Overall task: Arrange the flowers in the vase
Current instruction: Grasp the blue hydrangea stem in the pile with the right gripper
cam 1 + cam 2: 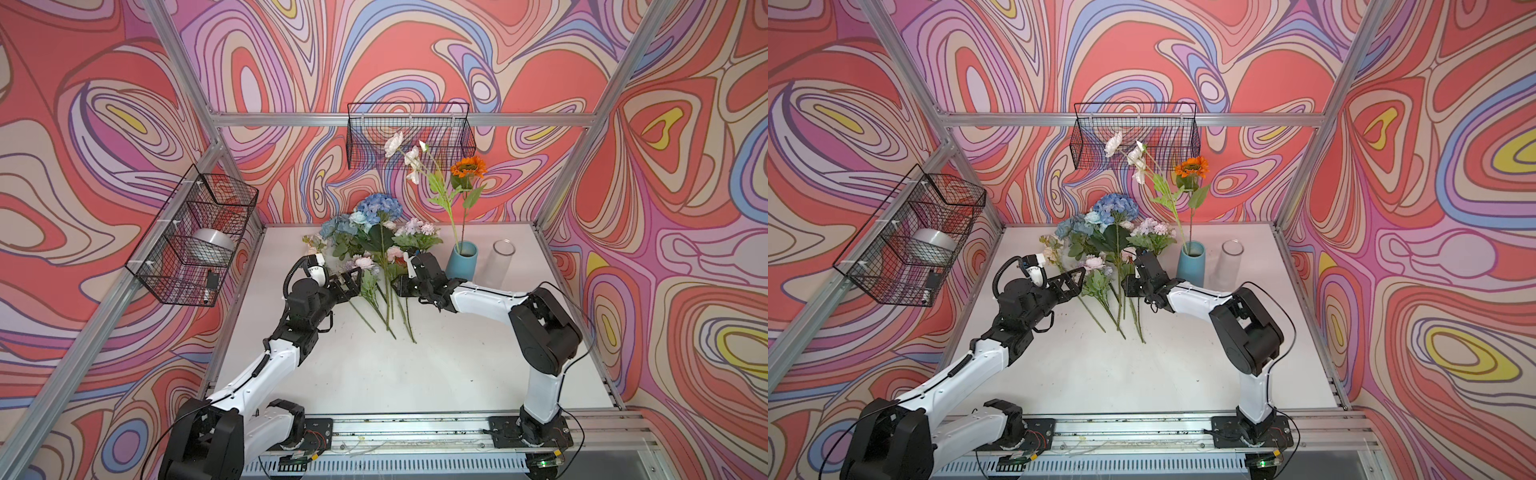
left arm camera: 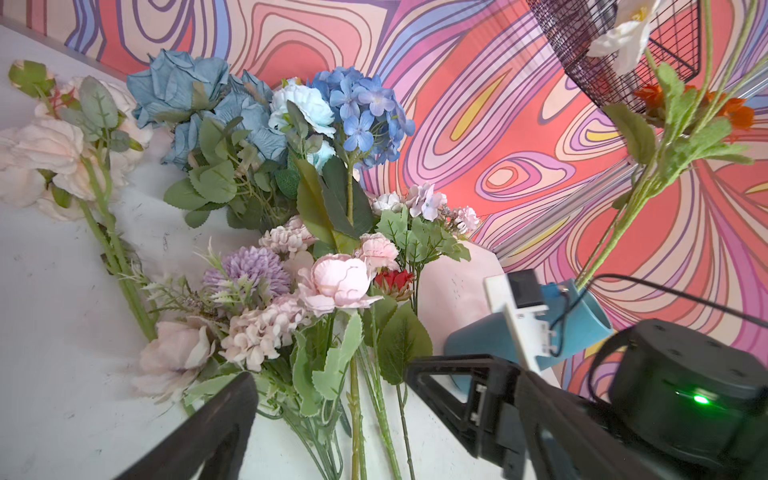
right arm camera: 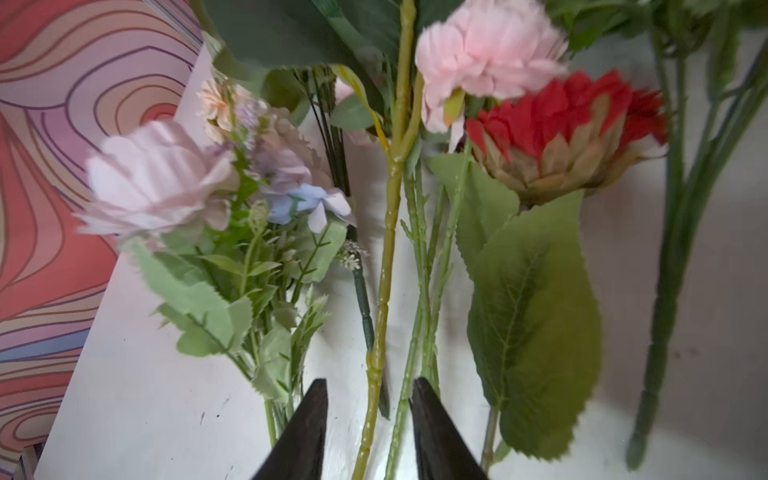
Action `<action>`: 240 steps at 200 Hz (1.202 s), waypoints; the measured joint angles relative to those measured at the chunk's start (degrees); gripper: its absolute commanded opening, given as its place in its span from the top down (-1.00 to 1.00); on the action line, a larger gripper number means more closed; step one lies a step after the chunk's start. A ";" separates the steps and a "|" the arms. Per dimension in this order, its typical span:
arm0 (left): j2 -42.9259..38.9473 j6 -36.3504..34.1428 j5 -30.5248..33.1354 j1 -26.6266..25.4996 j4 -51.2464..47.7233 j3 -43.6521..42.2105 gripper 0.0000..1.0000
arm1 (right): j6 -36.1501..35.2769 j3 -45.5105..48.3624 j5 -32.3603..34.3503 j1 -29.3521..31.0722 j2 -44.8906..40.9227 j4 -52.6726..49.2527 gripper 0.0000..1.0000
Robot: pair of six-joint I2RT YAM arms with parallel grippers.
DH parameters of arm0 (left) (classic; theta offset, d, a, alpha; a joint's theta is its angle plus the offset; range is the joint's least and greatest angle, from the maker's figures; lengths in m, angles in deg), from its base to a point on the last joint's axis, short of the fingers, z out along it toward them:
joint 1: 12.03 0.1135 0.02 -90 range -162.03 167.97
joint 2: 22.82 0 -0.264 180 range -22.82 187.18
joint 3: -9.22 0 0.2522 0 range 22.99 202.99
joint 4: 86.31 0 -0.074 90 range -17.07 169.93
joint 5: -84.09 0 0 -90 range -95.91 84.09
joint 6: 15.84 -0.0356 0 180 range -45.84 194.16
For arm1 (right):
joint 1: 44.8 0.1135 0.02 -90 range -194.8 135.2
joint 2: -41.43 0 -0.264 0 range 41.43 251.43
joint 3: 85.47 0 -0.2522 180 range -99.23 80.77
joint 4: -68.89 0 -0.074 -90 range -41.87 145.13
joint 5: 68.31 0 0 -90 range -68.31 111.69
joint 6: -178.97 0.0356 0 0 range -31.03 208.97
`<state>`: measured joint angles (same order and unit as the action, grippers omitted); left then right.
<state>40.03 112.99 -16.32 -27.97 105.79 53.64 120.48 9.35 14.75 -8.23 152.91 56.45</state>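
A pile of flowers (image 1: 374,249) lies on the white table (image 1: 415,374), blooms toward the back wall, among them a blue hydrangea (image 1: 380,208), dusty-blue roses (image 2: 187,95) and a red bloom (image 3: 561,120). The blue vase (image 1: 462,259) stands to the right of the pile, holding an orange sunflower (image 1: 468,166) and a white-blossomed stem (image 1: 415,162). My right gripper (image 3: 369,381) is low over the stems, partly open, with a yellow-green stem (image 3: 386,291) and a pale green stem (image 3: 419,299) between its jaws. My left gripper (image 2: 332,399) is wide open, held well above the table at the pile's left.
A clear glass cylinder (image 1: 500,259) stands just right of the blue vase. One black wire basket (image 1: 409,133) hangs on the back wall and another (image 1: 195,237) on the left wall, with a metal tin inside. Both arms' wrists crowd the pile.
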 measured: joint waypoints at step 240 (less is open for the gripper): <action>3.28 -0.70 -2.62 0.00 3.89 -3.76 -1.00 | 3.87 -14.19 2.54 0.63 16.37 -1.62 1.00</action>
<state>43.31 112.29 -18.94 -27.97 109.69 49.88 124.34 -4.83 17.29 -7.59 169.28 54.83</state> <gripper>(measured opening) 0.998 0.075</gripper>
